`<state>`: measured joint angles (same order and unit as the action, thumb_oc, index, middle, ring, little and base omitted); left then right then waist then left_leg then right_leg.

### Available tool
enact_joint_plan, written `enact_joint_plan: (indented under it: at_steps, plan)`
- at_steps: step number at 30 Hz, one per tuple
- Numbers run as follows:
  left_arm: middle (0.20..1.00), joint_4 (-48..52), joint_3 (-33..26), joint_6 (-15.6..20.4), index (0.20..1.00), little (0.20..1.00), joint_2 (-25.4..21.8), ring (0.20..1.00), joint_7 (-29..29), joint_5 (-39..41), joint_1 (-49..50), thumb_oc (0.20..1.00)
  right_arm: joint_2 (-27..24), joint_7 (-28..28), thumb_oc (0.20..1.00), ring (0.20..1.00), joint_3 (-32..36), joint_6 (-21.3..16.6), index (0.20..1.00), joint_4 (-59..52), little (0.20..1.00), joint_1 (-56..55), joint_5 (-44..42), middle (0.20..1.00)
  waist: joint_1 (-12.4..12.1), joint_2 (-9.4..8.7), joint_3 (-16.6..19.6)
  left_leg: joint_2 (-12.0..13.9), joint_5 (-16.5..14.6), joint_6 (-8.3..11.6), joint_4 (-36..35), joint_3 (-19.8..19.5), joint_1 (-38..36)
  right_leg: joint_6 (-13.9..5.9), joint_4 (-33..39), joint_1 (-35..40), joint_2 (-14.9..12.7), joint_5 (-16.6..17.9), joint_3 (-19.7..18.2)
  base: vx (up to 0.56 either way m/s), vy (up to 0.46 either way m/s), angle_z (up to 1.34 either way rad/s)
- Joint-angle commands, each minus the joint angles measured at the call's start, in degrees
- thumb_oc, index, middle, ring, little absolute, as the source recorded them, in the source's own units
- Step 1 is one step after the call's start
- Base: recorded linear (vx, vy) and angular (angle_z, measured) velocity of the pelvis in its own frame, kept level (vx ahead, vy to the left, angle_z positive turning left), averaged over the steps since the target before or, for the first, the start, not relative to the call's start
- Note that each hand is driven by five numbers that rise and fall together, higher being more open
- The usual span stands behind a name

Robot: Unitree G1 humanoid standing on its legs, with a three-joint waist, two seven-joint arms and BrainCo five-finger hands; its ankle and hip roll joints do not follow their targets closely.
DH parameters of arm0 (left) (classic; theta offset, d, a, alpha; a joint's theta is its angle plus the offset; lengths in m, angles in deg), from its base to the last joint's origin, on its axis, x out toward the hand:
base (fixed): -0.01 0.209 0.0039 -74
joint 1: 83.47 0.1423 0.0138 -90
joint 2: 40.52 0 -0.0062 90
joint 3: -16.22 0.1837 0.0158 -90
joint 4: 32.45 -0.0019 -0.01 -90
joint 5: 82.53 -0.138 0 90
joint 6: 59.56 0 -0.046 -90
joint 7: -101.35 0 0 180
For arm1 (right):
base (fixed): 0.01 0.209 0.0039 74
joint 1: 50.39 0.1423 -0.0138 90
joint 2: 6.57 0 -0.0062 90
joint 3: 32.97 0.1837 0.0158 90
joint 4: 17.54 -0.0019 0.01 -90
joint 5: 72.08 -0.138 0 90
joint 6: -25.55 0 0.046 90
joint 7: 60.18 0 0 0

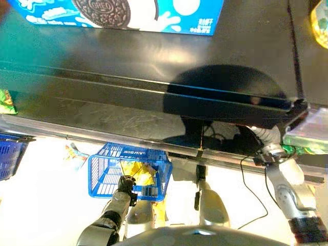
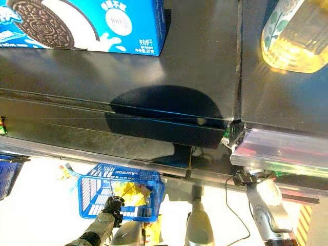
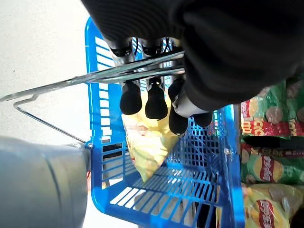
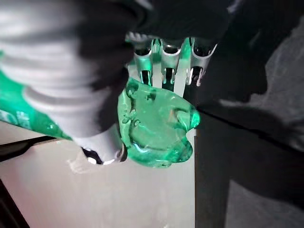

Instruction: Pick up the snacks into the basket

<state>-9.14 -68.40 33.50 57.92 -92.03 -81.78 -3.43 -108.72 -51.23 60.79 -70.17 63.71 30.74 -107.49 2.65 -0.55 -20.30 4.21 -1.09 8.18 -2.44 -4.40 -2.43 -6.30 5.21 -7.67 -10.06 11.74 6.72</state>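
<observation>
- Presently, the left hand [image 3: 156, 90] carries a blue plastic slatted basket [image 1: 128, 171] by its thin metal wire handle [image 3: 95, 78]; the dark-tipped fingers [image 3: 130, 97] are curled over the wire, which crosses just behind the fingertips.
- Inside the basket lies a yellow crinkled snack bag [image 3: 145, 142], below the curled fingers and apart from them.
- Beside the basket, past its far wall from the wire handle's hinge, stand green, red and yellow snack bags [image 3: 268, 142] in a row.
- The basket hangs below the edge of a dark shelf [image 1: 154, 77]; on that shelf rests a blue cardboard biscuit box [image 2: 82, 23] and a clear bottle of yellow liquid [image 2: 294, 36].
- The right hand [image 4: 164, 66] is up under the shelf, well apart from the basket, at a translucent green plastic bottle [image 4: 156, 126]; its fingers and thumb close around the bottle's moulded base, pinching it.
</observation>
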Motion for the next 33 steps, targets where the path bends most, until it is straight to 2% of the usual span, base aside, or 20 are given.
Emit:
enact_joint_plan:
  at_steps: [1,3,6,8,11,15,18,19,27,30,32,33]
  plan:
    - [0.2,-4.31,0.08,-0.46,0.2,0.2,0.38,0.2,1.31,-0.9,2.15,0.2,-4.28,4.71,0.2,0.2,5.05,-2.88,0.2,-11.3,0.2,0.0,-1.18,0.2,0.55,0.14,5.99,-3.78,1.91,-4.95,-2.56,2.51,3.1,-2.2,-5.37,-3.36,1.23,-3.98,-1.98,0.0,0.0,0.0]
    - [0.2,-4.43,0.03,-0.34,0.2,0.2,0.38,0.2,1.43,-0.85,2.23,0.2,-4.39,5.46,0.2,0.2,4.84,-2.46,0.2,-11.09,0.2,-0.7,-1.86,0.2,0.61,0.13,6.32,-3.73,1.84,-4.92,-2.56,2.61,2.9,-2.19,-5.37,-3.11,1.28,-4.11,-2.0,0.02,-0.001,-0.01]
    - [0.2,-4.93,-0.36,-0.35,0.2,0.2,0.3,0.2,3.15,-1.65,2.55,0.2,-8.03,9.16,0.2,0.2,5.46,-0.68,0.2,-12.03,0.2,-3.28,-0.86,0.2,1.17,0.08,7.89,-3.42,1.41,-4.72,-2.56,2.91,1.86,-2.09,-5.46,-2.2,1.62,-4.63,-2.25,0.04,-0.01,-0.07]
    - [0.2,-5.11,-0.07,-0.17,0.2,0.2,0.37,0.2,3.73,-1.93,2.72,0.2,-9.2,11.12,0.2,0.2,4.38,0.26,0.2,-11.7,0.2,-4.54,-1.82,0.2,1.33,0.12,8.6,-3.34,1.25,-4.65,-2.56,2.91,1.39,-2.08,-5.57,-1.7,1.67,-4.85,-2.38,0.04,-0.011,-0.11]
    - [0.2,-5.41,0.27,-0.1,0.2,0.2,0.47,0.2,4.74,-2.49,2.94,0.2,-11.6,13.32,0.2,0.2,2.17,1.37,0.2,-10.93,0.2,-6.49,1.08,0.2,1.52,0.19,9.64,-3.19,1.12,-4.52,-2.56,2.92,0.79,-2.11,-5.57,-1.12,1.68,-5.12,-2.28,0.02,-0.005,-0.03]
    - [0.2,-5.85,0.07,-0.44,0.2,0.2,0.9,0.2,5.4,-2.28,3.13,0.2,-13.21,13.28,0.2,0.2,0.39,1.97,0.2,-8.38,0.2,-8.06,6.74,0.2,1.79,0.33,10.49,-3.01,1.06,-4.41,-2.56,2.92,0.35,-2.15,-5.55,-0.51,1.69,-5.36,-2.19,0.01,-0.006,-0.02]
    - [0.2,-6.59,-0.68,-0.54,0.2,0.2,1.02,0.2,5.24,-1.03,3.07,0.2,-11.89,13.26,0.2,0.2,-1.64,2.4,0.2,-4.61,0.2,-8.98,7.88,0.2,1.71,0.37,11.01,-3.03,1.17,-4.31,-2.56,2.77,0.41,-2.16,-5.25,-0.18,1.68,-5.23,-1.83,0.0,0.0,0.0]
    - [0.2,-6.89,-1.62,-0.75,0.2,0.2,1.02,0.2,5.27,0.04,3.21,0.2,-11.81,13.02,0.2,0.2,-2.98,2.24,0.2,-2.91,0.2,-8.98,11.13,0.2,1.58,0.3,11.24,-2.98,1.15,-4.31,-2.56,2.72,0.37,-2.18,-5.07,0.06,1.68,-5.2,-1.59,0.0,0.0,0.0]
    - [0.2,-7.82,-6.43,-0.85,0.2,0.2,-0.35,0.2,4.57,5.14,3.11,0.2,-13.84,14.79,0.2,0.2,-4.94,2.7,0.2,-0.44,0.2,-11.2,14.12,0.2,1.29,-0.18,11.61,-3.1,0.8,-4.29,-2.56,2.49,-0.03,-2.38,-4.68,0.74,1.5,-5.16,-1.16,0.01,-0.001,0.01]
    - [0.2,-5.4,-8.62,0.0,0.2,0.2,-2.04,0.2,3.84,9.86,2.13,0.2,-16.8,12.2,0.2,0.2,-7.83,1.59,0.2,5.92,0.2,-9.19,23.63,0.2,0.99,-0.38,11.18,-3.09,0.86,-4.17,-2.56,2.55,0.18,-2.59,-4.34,0.53,1.52,-4.87,-1.31,0.0,0.0,0.0]
    - [0.2,-4.18,-8.51,0.29,0.2,0.2,-2.55,0.2,3.69,10.78,1.73,0.2,-17.29,11.8,0.2,0.2,-8.86,1.49,0.2,7.67,0.2,-8.0,25.34,0.2,0.98,-0.35,10.83,-3.06,0.93,-4.14,-2.56,2.53,0.29,-2.61,-4.27,0.43,1.49,-4.76,-1.28,-0.03,0.0,0.0]
    - [0.2,-0.93,-7.55,1.06,0.2,0.2,-3.48,0.2,3.22,12.43,0.56,0.2,-17.28,11.06,0.2,0.2,-11.47,1.75,0.2,10.44,0.2,-5.63,27.65,0.2,0.74,-0.32,9.89,-3.03,1.23,-4.13,-2.56,2.3,0.81,-2.7,-4.08,0.19,1.43,-4.47,-1.13,-0.07,0.0,0.0]
